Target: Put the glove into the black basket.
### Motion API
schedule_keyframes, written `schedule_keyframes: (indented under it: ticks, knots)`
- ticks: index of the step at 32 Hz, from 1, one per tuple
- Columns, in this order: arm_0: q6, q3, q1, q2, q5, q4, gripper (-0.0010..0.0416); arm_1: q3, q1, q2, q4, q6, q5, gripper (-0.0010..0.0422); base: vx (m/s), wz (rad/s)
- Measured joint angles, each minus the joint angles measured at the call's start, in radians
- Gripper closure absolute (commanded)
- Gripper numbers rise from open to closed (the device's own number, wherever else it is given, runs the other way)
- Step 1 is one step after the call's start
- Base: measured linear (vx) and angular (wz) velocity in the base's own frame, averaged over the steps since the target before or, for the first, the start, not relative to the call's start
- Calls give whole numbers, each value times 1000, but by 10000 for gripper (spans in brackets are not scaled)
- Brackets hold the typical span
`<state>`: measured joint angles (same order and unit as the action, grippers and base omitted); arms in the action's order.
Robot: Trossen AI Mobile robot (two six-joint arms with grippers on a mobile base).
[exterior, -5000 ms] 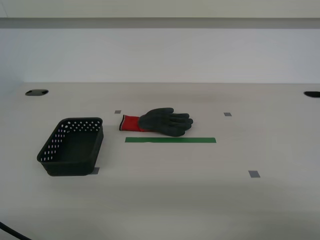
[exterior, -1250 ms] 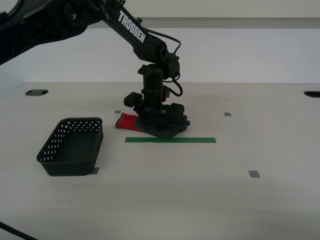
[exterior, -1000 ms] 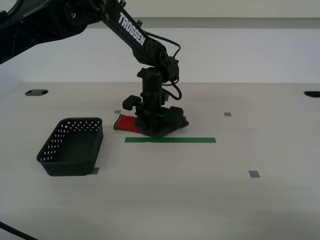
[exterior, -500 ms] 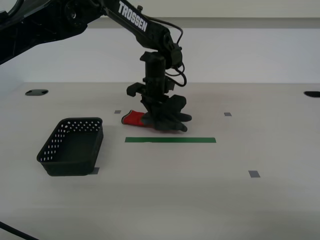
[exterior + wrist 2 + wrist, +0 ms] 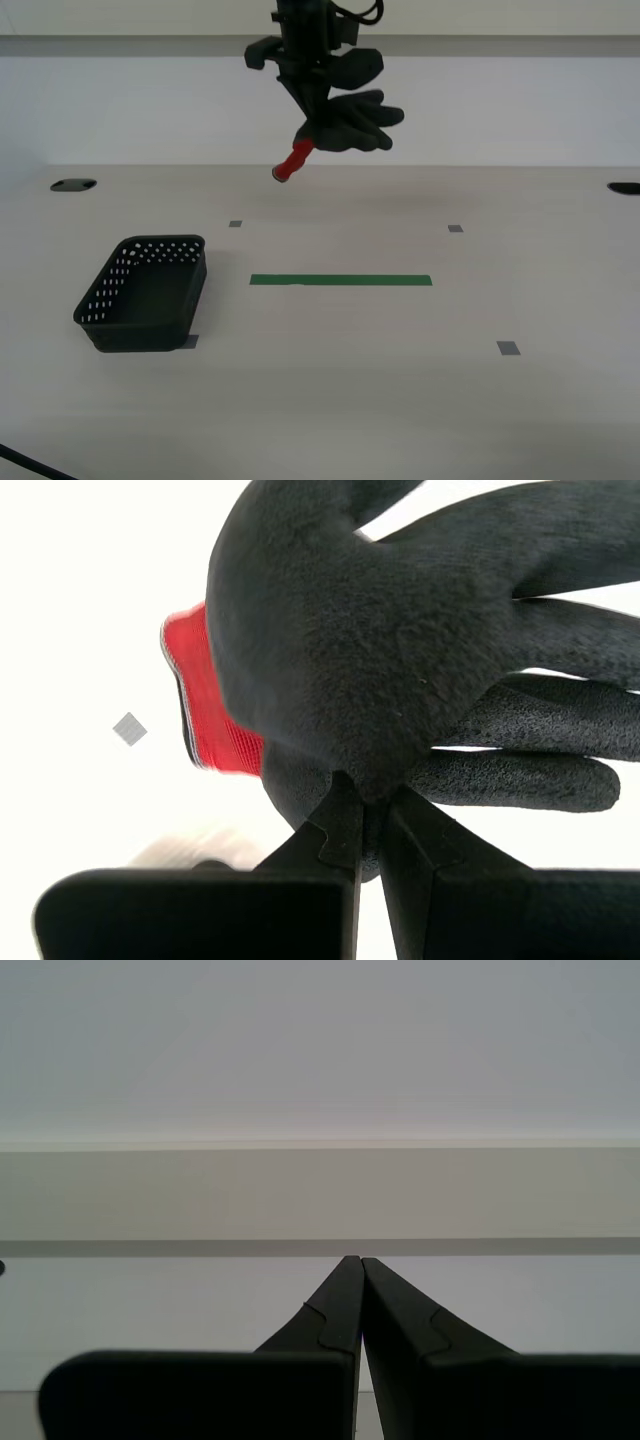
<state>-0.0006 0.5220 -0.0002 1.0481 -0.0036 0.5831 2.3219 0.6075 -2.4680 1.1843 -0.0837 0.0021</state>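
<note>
My second gripper (image 5: 318, 125) is shut on the glove (image 5: 345, 122) and holds it high above the table at the top middle of the exterior view. The dark glove hangs with its red cuff (image 5: 293, 162) pointing down. In the second wrist view the glove (image 5: 400, 650) fills the picture, pinched at the tips of my second gripper (image 5: 368, 798). The black basket (image 5: 145, 294) stands empty on the table at the exterior view's left, well below and apart from the glove. My first gripper (image 5: 358, 1262) is shut and empty, facing a wall; it does not show in the exterior view.
A green tape strip (image 5: 340, 280) lies on the table beside the basket. Small grey tape squares (image 5: 508, 348) mark the tabletop. Dark cable holes (image 5: 72, 185) sit at the table's far corners. A white wall stands behind the table.
My second gripper has lifted the glove from just above the table to high over it. The red cuff now hangs downward. The basket has not moved.
</note>
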Motion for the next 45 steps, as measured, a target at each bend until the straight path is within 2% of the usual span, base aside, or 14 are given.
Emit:
schedule_keyframes:
  ticks: [9, 18, 22, 23, 25, 27, 33, 36, 39, 40, 41, 42, 43, 45]
  knots:
    - [0, 0, 0, 0, 0, -7, 405, -2, -4, 144, 186, -56, 31, 413, 0, 0]
    - [0, 0, 0, 0, 0, -14, 405, -5, -19, 284, 316, -64, 41, 413, 0, 0]
    - [0, 0, 0, 0, 0, -23, 405, -25, -48, 401, 357, -57, 18, 413, 0, 0]
    - [0, 0, 0, 0, 0, -25, 405, -60, -59, 431, 341, -50, 29, 413, 0, 0]
    - [0, 0, 0, 0, 0, -33, 405, -89, -81, 506, 363, -42, -6, 413, 0, 0]
    - [0, 0, 1, 0, 0, -43, 405, -192, -107, 574, 353, -29, -29, 413, 0, 0]
    - [0, 0, 1, 0, 0, -48, 405, -581, -200, 783, 237, -8, -46, 413, 0, 0]
    - [0, 0, 0, 0, 0, -48, 405, -856, -265, 879, 66, -3, -43, 413, 0, 0]
    - [0, 0, 0, 0, 0, -45, 405, -1049, -306, 880, -61, -4, -43, 413, 0, 0]
    - [0, 0, 1, 0, 0, -45, 405, -1065, -309, 868, -76, -5, -47, 413, 0, 0]
    - [0, 0, 0, 0, 0, -46, 405, -1168, -319, 877, -219, -5, -47, 413, 0, 0]
    - [0, 0, 0, 0, 0, -47, 405, -1190, -320, 874, -236, -5, -42, 413, 0, 0]
    - [0, 0, 0, 0, 0, -48, 405, -1268, -324, 875, -359, -4, -47, 413, 0, 0]
    - [0, 0, 2, 0, 0, -48, 405, -1332, -330, 860, -445, 0, -36, 413, 0, 0]
